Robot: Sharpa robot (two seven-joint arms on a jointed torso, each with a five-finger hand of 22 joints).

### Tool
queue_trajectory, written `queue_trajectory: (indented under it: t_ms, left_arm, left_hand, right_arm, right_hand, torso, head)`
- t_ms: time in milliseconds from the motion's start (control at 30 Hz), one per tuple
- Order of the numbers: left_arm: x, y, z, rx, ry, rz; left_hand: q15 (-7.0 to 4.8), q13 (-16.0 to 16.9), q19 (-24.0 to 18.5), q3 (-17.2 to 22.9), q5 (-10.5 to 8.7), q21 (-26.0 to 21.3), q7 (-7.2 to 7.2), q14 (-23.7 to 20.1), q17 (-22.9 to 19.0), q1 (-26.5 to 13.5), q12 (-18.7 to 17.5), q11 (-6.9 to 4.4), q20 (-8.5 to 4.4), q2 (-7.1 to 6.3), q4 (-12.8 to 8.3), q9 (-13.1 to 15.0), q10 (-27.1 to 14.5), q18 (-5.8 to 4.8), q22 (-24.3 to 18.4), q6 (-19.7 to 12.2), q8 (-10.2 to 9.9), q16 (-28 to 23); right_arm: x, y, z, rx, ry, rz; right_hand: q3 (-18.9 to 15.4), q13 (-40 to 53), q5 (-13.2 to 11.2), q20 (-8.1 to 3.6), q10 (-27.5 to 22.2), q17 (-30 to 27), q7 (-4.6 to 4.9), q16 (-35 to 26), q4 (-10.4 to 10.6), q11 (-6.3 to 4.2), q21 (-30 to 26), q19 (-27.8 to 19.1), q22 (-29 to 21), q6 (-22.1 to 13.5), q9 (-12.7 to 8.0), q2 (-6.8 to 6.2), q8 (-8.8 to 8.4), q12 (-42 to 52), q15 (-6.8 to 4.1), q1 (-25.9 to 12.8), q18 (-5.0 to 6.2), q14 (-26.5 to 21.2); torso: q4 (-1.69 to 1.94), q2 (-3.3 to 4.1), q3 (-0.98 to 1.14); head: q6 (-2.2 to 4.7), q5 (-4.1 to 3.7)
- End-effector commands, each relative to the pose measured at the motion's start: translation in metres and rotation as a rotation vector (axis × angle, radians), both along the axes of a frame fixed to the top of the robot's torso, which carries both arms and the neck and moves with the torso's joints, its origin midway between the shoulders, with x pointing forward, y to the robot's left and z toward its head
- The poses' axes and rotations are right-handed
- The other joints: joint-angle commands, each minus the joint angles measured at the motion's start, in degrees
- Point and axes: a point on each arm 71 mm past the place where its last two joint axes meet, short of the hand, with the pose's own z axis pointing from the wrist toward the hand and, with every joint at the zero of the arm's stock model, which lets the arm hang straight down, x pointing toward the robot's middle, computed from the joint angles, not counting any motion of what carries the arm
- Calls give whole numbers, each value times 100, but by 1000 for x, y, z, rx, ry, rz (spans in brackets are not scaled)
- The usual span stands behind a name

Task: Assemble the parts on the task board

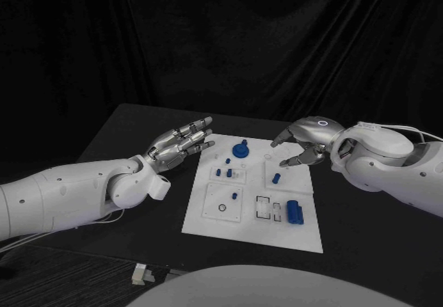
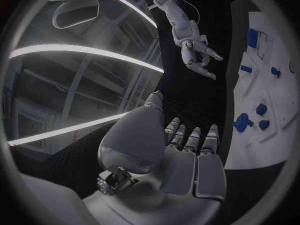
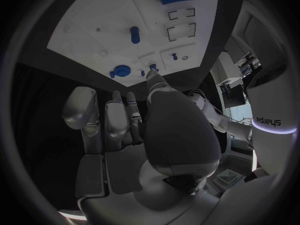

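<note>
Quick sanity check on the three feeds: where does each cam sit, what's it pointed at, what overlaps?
Head view: on the robot's head, looking down at the task board; both arms, left hand and right hand flank it.
Left wrist view: behind the left hand, facing across the table; board edge and the right hand beyond.
Right wrist view: behind the right hand, facing the board.
Shared: all three show the board and its blue parts.
</note>
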Motion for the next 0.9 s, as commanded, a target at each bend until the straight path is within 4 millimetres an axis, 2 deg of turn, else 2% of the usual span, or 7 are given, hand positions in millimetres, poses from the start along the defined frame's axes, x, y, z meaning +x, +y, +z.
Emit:
queue_trajectory:
  t_ms: [33, 367, 400, 700, 800, 833, 900]
  left_arm:
    - [0, -2, 1, -24, -12, 0]
    - [0, -2, 1, -24, -9, -3]
    - [0, -2, 1, -24, -9, -3]
    - [-1, -3, 0, -27, -8, -6]
    - [-1, -3, 0, -28, -7, -8]
    - [-1, -3, 0, -28, -6, -9]
    - [-1, -3, 0, -29, -5, -10]
  left_hand:
    - [31, 6, 2, 4, 34, 5, 8, 8, 7, 19, 17, 32, 23, 59, -45, 6, 1, 95, 4, 10, 33, 21]
    - [34, 6, 4, 7, 69, 5, 12, 8, 7, 37, 19, 38, 25, 69, -61, 6, 1, 95, 2, 11, 32, 23]
    - [35, 6, 5, 7, 80, 6, 12, 9, 7, 42, 21, 40, 25, 70, -67, 5, 1, 95, 6, 6, 31, 24]
    - [38, 5, 5, -5, 127, 5, 11, 7, 6, 58, 22, 46, 26, 56, -92, 4, 0, 94, -4, 2, 30, 23]
    - [39, 5, 5, -6, 142, 5, 11, 7, 7, 62, 21, 47, 26, 57, -98, 4, -1, 94, -5, -1, 30, 23]
    - [39, 5, 5, -6, 142, 5, 11, 7, 7, 62, 21, 47, 26, 57, -98, 4, -1, 94, -5, -1, 30, 23]
    - [40, 6, 6, -10, 154, 5, 12, 7, 7, 66, 27, 50, 26, 51, -105, 4, 0, 93, -4, -3, 29, 24]
  right_arm:
    - [0, -3, -11, -63, 57, -31]
    - [-1, 0, -34, -105, 93, -5]
    - [-1, 1, -36, -108, 98, -3]
    - [-4, 5, -53, -101, 119, 17]
    - [-5, 7, -58, -95, 118, 22]
    - [-5, 7, -60, -95, 120, 25]
    - [-6, 8, -63, -98, 126, 27]
  right_hand:
    - [-12, 9, -55, -22, -22, -40, 11, -40, -11, -26, -52, 4, 737, -55, -5, 10, -14, 42, -26, 107, 6, 60]
    - [15, 30, -163, -25, 137, -201, 73, -164, -23, -52, -239, -64, 695, 31, 17, 85, 41, 161, -34, 262, 37, 4]
    - [25, 31, -171, -19, 157, -358, 82, -274, -28, -47, -475, -127, 644, 33, 17, 107, 41, 181, -25, 290, 72, -58]
    - [136, 38, 213, 3, 289, -432, 162, -342, -134, -18, -631, -209, 617, 92, 29, 308, 64, 315, -2, 575, 92, -127]
    - [182, 42, 422, 5, 372, -413, 206, -329, -213, -9, -618, -207, 621, 134, 35, 384, 80, 383, 1, 673, 90, -122]
    - [233, 43, 620, 7, 452, -425, 257, -337, -288, -5, -614, -207, 623, 207, 47, 438, 111, 438, 3, 759, 89, -127]
    - [270, 43, 661, 8, 500, -428, 256, -339, -332, 0, -615, -207, 623, 267, 61, 462, 138, 468, 6, 812, 89, -129]
  torso:
    - [-1, -2, -2]
    - [3, 12, 0]
    - [3, 11, 1]
    - [-2, 5, 1]
    - [0, 6, 2]
    - [1, 5, 2]
    - [-1, 5, 1]
  head:
    - [0, -6]
    - [0, -2]
    - [0, -4]
    - [0, -6]
    - [0, 3]
    - [0, 4]
    - [0, 2]
